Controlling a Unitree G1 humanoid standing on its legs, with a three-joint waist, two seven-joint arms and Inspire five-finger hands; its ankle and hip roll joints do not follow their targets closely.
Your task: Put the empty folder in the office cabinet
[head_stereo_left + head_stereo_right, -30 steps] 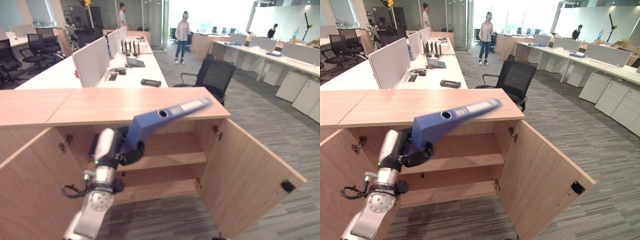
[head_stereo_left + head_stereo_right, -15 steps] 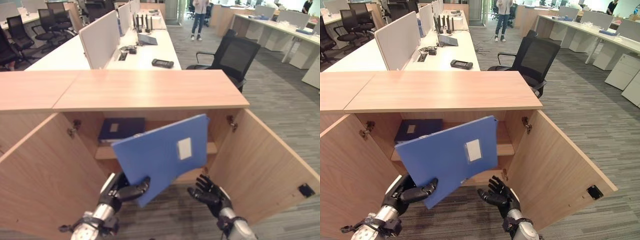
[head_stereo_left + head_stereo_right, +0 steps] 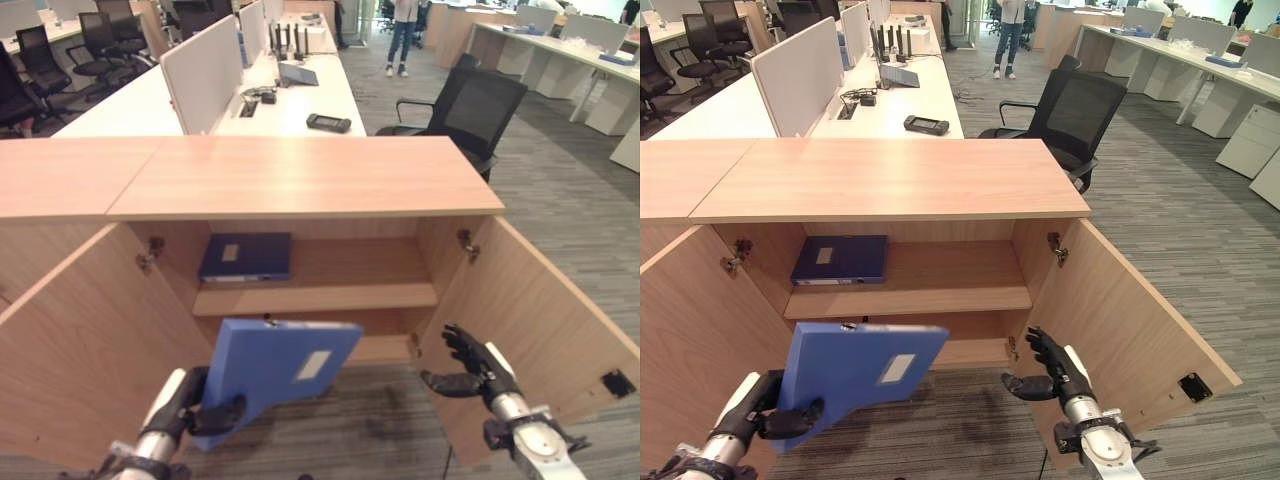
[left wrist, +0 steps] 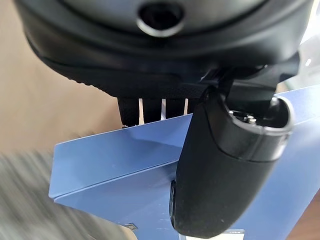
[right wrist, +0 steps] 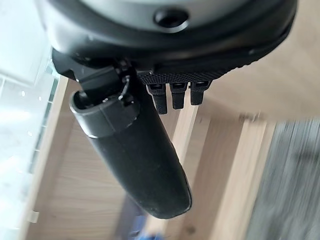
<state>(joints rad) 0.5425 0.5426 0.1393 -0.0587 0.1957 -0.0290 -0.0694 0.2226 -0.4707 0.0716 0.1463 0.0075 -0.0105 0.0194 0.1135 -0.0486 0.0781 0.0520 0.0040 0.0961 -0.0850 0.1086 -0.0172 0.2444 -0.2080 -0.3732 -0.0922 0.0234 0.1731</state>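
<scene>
left hand [image 3: 205, 413] has the blue folder [image 3: 275, 371] pinched by its corner, tilted in front of the open cabinet [image 3: 300, 190], while the right hand [image 3: 470, 368] hangs with fingers spread, holding nothing

— Past the wood top?
— White desk [image 3: 290, 105], pale partition screen [image 3: 200, 75] upright along it, dark flat device [image 3: 328, 123] lying near its right edge.
— Right of that?
— Black mesh chair [image 3: 470, 105] on grey striped carpet [image 3: 560, 190]. Person [image 3: 405, 30] standing well down the aisle.
— Anything lower?
— Dark blue binder [image 3: 246, 256], lying flat, white label up.
</scene>
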